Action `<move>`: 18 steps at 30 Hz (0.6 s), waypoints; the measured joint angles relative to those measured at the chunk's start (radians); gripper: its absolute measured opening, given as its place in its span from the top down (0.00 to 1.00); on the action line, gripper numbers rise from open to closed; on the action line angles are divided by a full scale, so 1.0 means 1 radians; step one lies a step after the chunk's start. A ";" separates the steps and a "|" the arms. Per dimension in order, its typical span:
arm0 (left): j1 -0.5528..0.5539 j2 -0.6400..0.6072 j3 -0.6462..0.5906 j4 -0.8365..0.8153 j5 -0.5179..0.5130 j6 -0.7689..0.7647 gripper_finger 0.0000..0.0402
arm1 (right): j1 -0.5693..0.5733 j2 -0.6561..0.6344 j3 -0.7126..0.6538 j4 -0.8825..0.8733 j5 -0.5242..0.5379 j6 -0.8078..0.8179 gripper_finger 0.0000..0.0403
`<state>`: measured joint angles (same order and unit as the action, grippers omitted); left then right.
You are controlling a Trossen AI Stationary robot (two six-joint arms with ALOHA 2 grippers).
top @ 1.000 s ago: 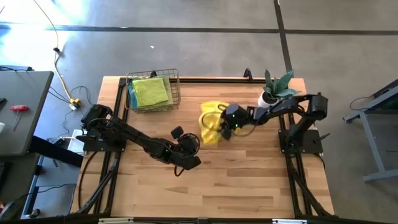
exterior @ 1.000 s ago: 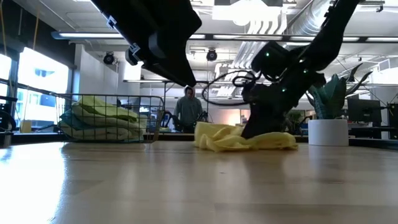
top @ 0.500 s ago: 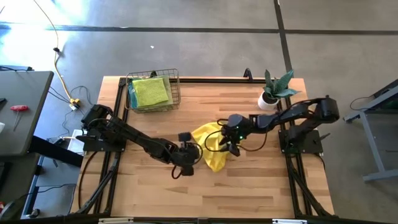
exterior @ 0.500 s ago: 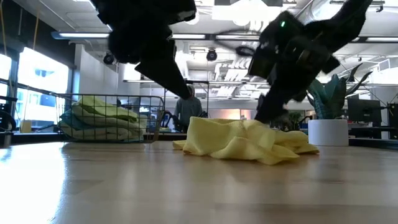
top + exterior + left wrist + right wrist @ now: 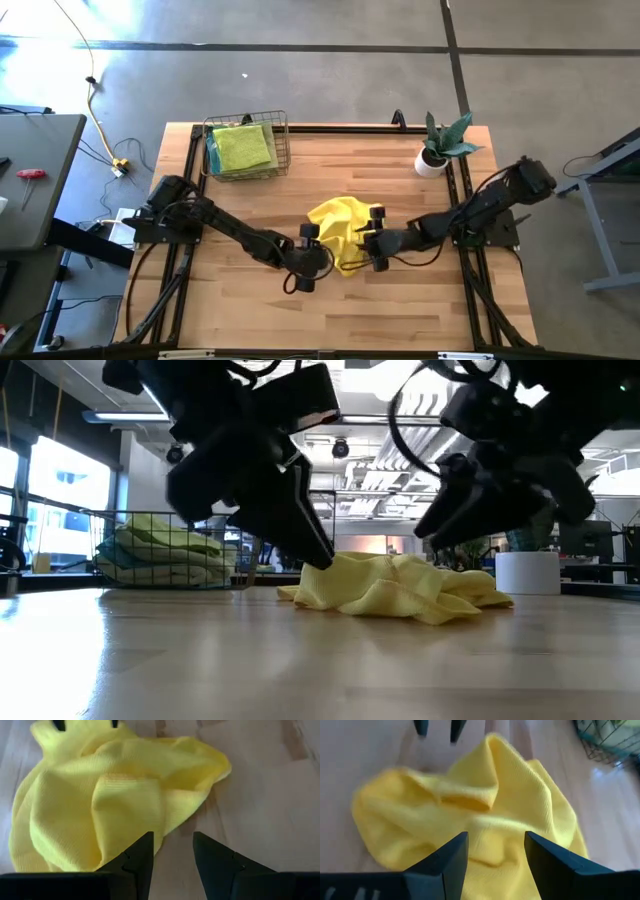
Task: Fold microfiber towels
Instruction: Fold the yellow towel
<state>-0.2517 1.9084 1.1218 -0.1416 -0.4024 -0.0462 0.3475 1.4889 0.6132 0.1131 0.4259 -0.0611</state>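
The crumpled bright yellow microfiber towel (image 5: 342, 232) has been dragged slightly toward the front, still mid-worktop. It is flanked by the left end effector (image 5: 312, 263) and right end effector (image 5: 375, 243), both parted and empty. Released bunched, it must be spread before folding.

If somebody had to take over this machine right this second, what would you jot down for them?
Left gripper: jaws open, empty, low at the yellow towel's left edge.
Right gripper: jaws open, empty, low at the towel's right edge.
Yellow towel: crumpled in a heap mid-table, not yet flattened or folded.
Wire basket: at the table's back left, holds a stack of towels, lime green on top.
Left to do: spread the yellow towel, fold it, then carry on with the others.
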 joint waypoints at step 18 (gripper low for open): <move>-0.200 -0.050 0.001 0.026 -0.072 -0.335 0.68 | 0.061 0.258 0.038 0.378 0.173 -0.565 0.53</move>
<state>-0.4515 1.8580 1.1229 -0.1154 -0.4744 -0.3814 0.4085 1.7468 0.6517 0.4915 0.5990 -0.6263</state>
